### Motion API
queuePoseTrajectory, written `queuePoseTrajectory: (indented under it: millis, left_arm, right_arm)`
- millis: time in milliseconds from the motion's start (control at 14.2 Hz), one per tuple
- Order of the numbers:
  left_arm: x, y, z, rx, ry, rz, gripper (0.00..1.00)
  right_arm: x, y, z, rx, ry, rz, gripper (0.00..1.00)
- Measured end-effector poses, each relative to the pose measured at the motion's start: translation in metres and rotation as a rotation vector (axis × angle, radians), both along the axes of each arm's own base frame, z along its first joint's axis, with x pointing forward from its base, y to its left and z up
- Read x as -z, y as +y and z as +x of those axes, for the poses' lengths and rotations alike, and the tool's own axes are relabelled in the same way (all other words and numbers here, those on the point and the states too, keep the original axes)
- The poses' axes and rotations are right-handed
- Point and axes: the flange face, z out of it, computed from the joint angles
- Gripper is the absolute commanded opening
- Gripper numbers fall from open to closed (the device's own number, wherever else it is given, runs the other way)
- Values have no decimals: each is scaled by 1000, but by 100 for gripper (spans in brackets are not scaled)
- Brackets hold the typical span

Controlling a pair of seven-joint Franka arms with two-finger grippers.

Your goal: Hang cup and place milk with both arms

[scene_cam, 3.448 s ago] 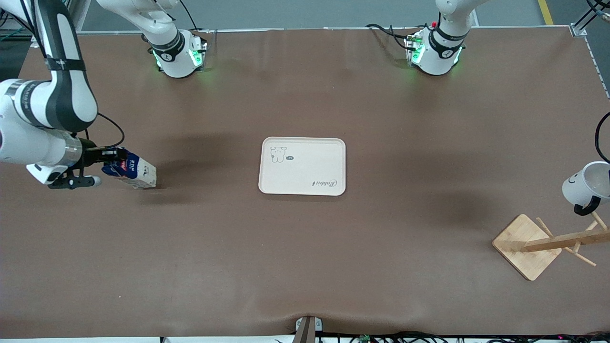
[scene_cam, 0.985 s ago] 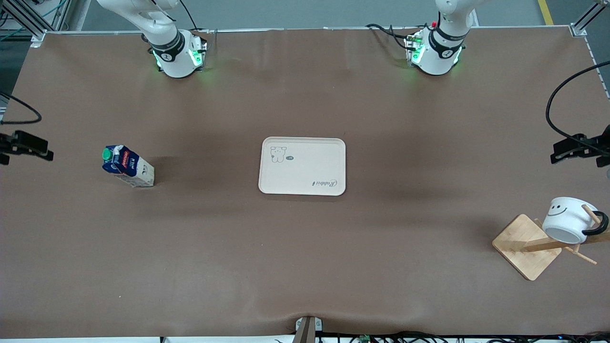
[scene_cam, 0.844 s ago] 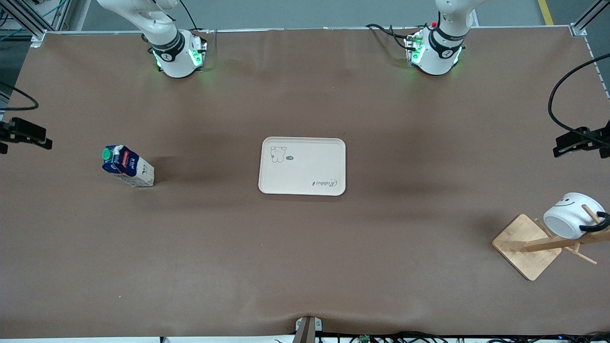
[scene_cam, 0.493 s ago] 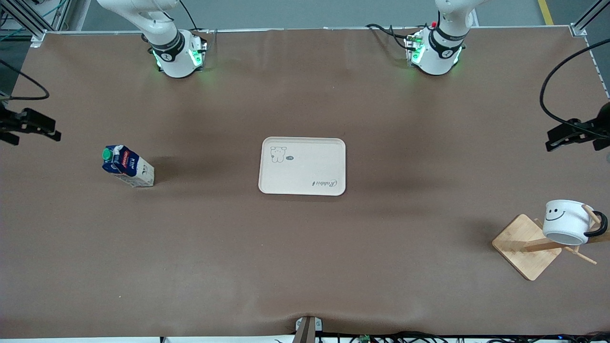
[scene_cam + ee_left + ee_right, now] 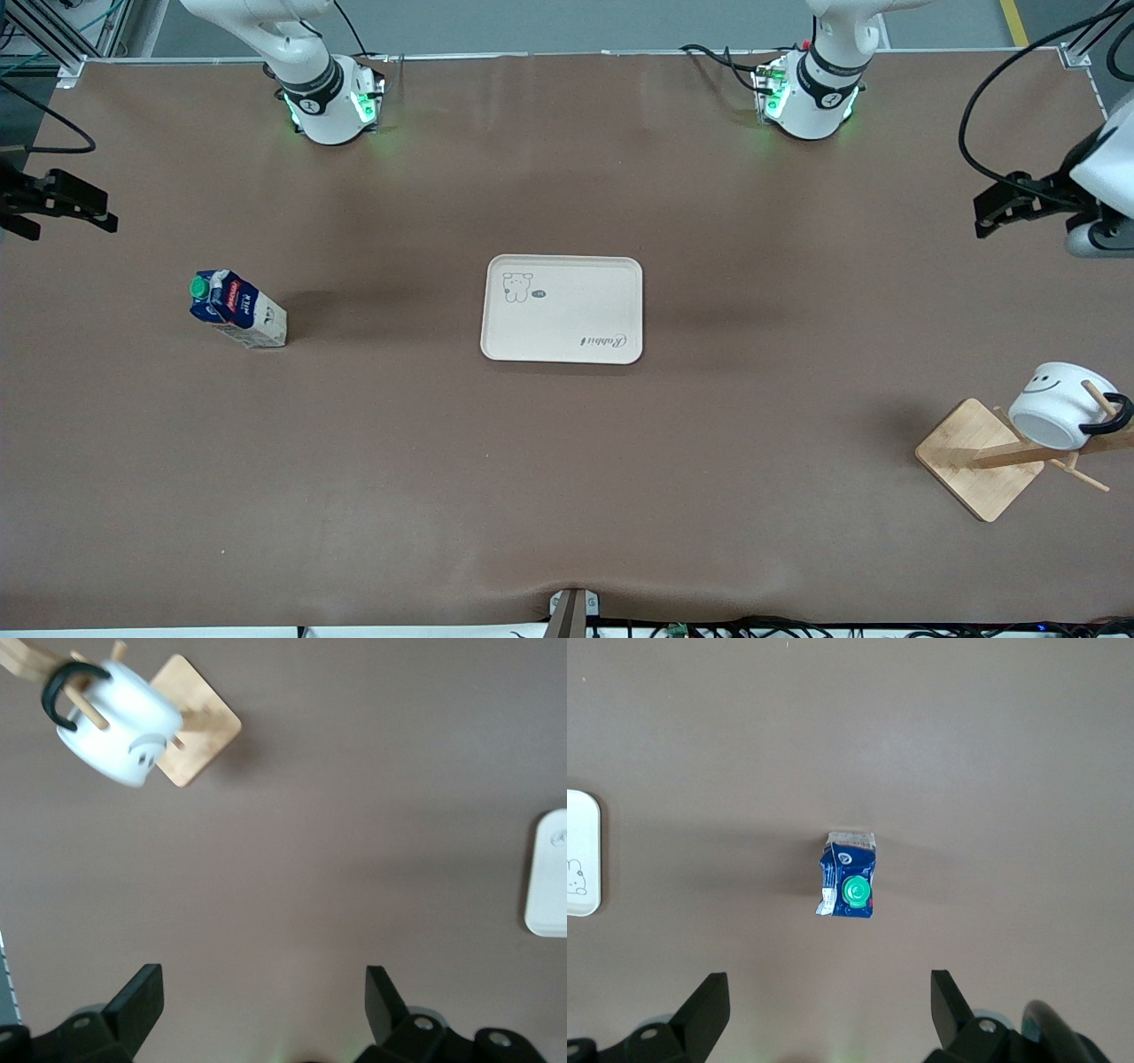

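The white cup point(image 5: 1060, 405) with its smiley face hangs by its black handle on a peg of the wooden rack point(image 5: 983, 457) at the left arm's end; it also shows in the left wrist view point(image 5: 117, 723). The milk carton point(image 5: 235, 310) stands on the table at the right arm's end, apart from the tray; the right wrist view shows its green cap point(image 5: 853, 892). My left gripper point(image 5: 990, 211) is open and empty, high over the table's edge. My right gripper point(image 5: 81, 210) is open and empty, high over the table's other end.
A cream tray point(image 5: 562, 308) with a rabbit drawing lies at the table's middle. The two arm bases point(image 5: 330, 102) stand with green lights along the table's edge farthest from the front camera. The rack's base plate point(image 5: 195, 719) shows beside the cup in the left wrist view.
Both grippers have let go and pulled away upward. The cup, earlier held over the rack, now hangs on a peg and is still swinging. The milk stands where it was.
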Motion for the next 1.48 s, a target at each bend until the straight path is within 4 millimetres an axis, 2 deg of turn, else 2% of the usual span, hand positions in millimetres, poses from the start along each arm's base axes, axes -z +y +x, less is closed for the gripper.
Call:
queuePoseTrajectory:
  millis: [352, 493, 704, 1478]
  left_arm:
    - [-1, -11, -38, 12, -5, -15, 100]
    - [-2, -16, -47, 23, -10, -15, 100]
    - [-2, -13, -49, 19, -14, -16, 100]
    - [-2, -4, -47, -4, -15, -68, 100]
  right_arm:
    - [-8, -1, 1, 1, -17, -3, 100]
    - [-13, -1, 2, 1, -29, -6, 100]
    - [-19, -1, 3, 2, -40, -8, 100]
    - [-18, -1, 3, 1, -39, -9, 100]
